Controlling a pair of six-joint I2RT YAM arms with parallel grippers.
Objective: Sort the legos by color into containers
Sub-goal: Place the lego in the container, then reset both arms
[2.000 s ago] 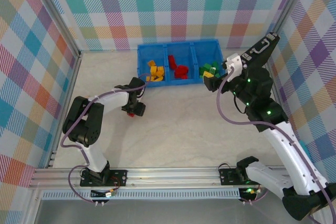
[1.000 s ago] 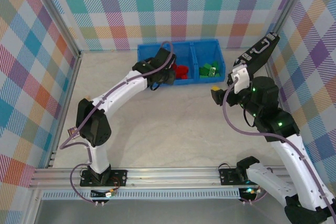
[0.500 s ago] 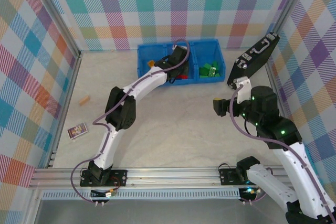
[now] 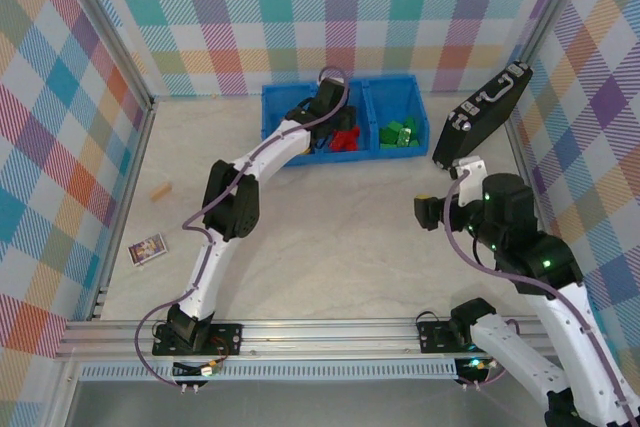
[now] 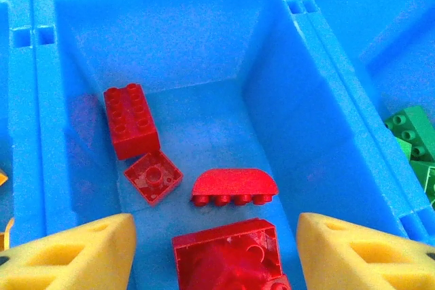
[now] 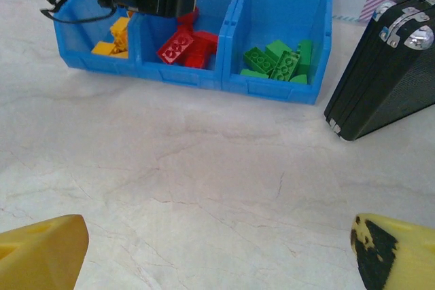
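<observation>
We logged red, green and orange-yellow studded plastic bricks (image 5: 131,121) colour-sorted in the ribbed blue plastic bin (image 6: 285,93); left hand (image 5: 214,222) and right hand (image 6: 219,229) stood open, empty; sorting looked finished.

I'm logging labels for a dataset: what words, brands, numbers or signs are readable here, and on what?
No text is legible anywhere.
small card: printed, but too small to read.
black case: no label visible.
</observation>
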